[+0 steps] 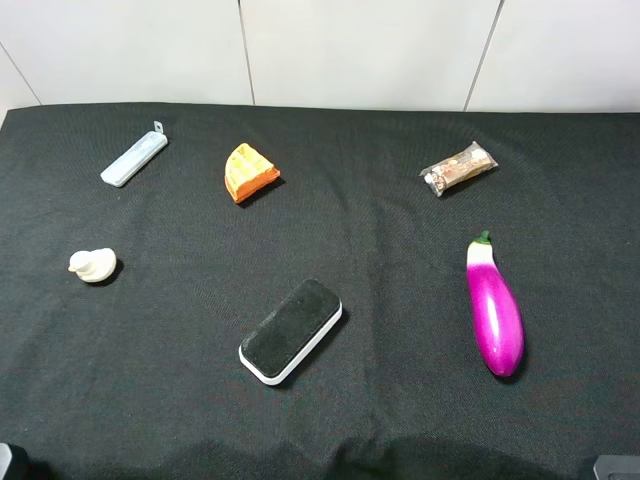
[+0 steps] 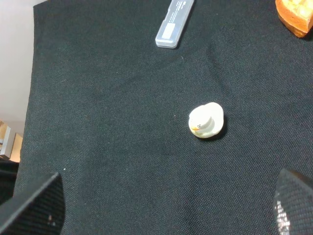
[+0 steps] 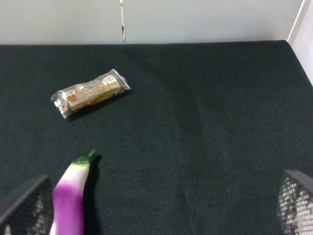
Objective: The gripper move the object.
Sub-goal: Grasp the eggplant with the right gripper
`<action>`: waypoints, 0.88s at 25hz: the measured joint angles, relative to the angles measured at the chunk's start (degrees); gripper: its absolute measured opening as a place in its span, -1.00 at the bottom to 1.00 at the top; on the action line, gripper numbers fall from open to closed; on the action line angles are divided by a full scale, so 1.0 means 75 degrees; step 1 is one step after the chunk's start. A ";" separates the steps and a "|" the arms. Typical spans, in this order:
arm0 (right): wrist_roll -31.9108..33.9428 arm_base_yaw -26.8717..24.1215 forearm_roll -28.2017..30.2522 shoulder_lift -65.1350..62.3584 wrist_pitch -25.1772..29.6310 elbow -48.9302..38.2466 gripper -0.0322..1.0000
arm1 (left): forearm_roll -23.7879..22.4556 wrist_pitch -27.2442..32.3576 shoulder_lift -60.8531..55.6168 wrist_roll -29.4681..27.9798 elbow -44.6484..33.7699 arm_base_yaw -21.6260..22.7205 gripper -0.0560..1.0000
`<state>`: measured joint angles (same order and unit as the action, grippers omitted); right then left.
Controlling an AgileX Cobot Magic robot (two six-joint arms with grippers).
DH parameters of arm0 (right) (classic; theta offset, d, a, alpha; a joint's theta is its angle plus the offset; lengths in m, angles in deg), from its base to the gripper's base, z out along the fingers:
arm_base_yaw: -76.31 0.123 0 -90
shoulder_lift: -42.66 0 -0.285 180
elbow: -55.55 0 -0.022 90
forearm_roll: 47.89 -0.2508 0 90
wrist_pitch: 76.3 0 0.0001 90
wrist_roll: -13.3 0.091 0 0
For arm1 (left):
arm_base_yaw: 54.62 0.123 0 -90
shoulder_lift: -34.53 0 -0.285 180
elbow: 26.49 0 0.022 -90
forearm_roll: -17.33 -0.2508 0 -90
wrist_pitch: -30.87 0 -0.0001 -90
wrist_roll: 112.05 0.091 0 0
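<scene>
The object, a glossy magenta-purple eggplant [image 1: 494, 310] with a whitish neck and green stem, lies on the black cloth at the right, stem pointing to the back. In the right wrist view the eggplant [image 3: 68, 200] lies just inside one finger of my right gripper [image 3: 161, 210], which is open, holds nothing and hovers short of it. My left gripper [image 2: 164, 208] is open too, with nothing between its fingers [image 2: 34, 208], and a small white duck [image 2: 206, 120] sits ahead of it. Neither gripper shows clearly in the high view.
A black-and-white eraser [image 1: 291, 330] lies at the front middle. An orange wedge [image 1: 250, 172] and a pale blue case [image 1: 134, 159] sit at the back left, and a wrapped snack [image 1: 458, 168] at the back right. A white wall borders the table's far edge.
</scene>
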<state>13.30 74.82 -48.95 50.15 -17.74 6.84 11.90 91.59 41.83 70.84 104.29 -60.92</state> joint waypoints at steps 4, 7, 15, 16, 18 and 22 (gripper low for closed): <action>0.0000 0.0000 0.0000 0.0000 0.0000 0.0000 0.41 | 0.0000 0.0000 0.0000 0.0000 0.0000 0.0000 0.82; 0.0000 0.0000 0.0000 0.0000 0.0000 0.0000 0.41 | 0.0000 0.0000 0.0000 0.0000 0.0000 0.0000 0.82; 0.0000 0.0000 0.0000 0.0000 0.0000 0.0000 0.41 | 0.0000 0.0000 0.0000 0.0000 0.0000 0.0000 0.82; 0.0000 0.0000 0.0000 0.0000 0.0000 0.0000 0.41 | 0.0000 0.0000 0.0000 0.0000 0.0000 0.0000 0.82; 0.0000 0.0000 0.0000 0.0000 0.0000 0.0000 0.41 | 0.0000 0.0000 0.0000 0.0000 0.0000 0.0000 0.82; 0.0000 0.0000 0.0000 0.0000 0.0000 0.0000 0.41 | 0.0000 0.0000 0.0000 0.0000 0.0000 0.0000 0.82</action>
<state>13.30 74.82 -48.95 50.15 -17.74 6.84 11.90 91.59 41.83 70.84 104.29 -60.92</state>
